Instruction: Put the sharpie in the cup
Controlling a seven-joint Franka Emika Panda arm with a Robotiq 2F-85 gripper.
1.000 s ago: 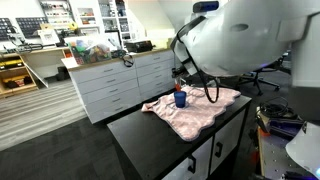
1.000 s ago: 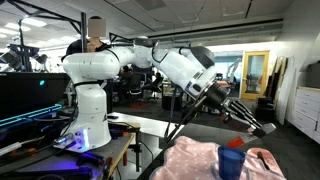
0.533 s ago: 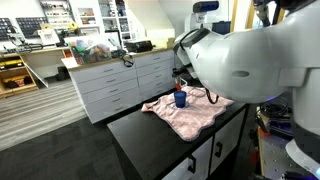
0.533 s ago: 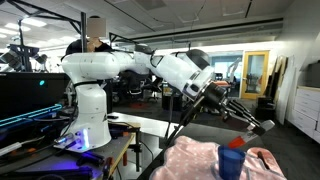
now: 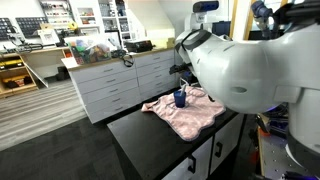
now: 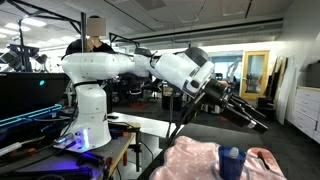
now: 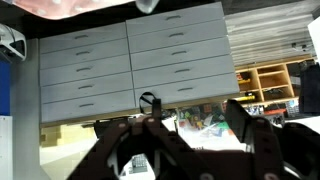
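Observation:
The small deep-blue cup [image 5: 180, 98] [image 6: 231, 164] stands upright on the pink cloth [image 5: 195, 112] [image 6: 195, 160] in both exterior views. My gripper [image 6: 262, 123] hangs at the end of the arm, above the cup and a little to its right. In the wrist view the gripper [image 7: 197, 130] is open: its dark fingers [image 7: 245, 125] stand well apart with nothing between them, only cluttered shelves behind. The pink cloth [image 7: 70, 6] shows along the top edge there. The sharpie is hidden in every view. The large white arm blocks the gripper in an exterior view.
The cloth lies on a black counter [image 5: 150, 135] above white cupboards. A long white drawer cabinet [image 5: 120, 85] [image 7: 130, 60] with clutter on top stands across the aisle. The robot's base [image 6: 90, 115] and a person [image 6: 95, 35] are behind the counter.
The jaws have gone from shut to open. The reddish tip seen just above the cup's rim is gone from view. The arm has swung further across one exterior view.

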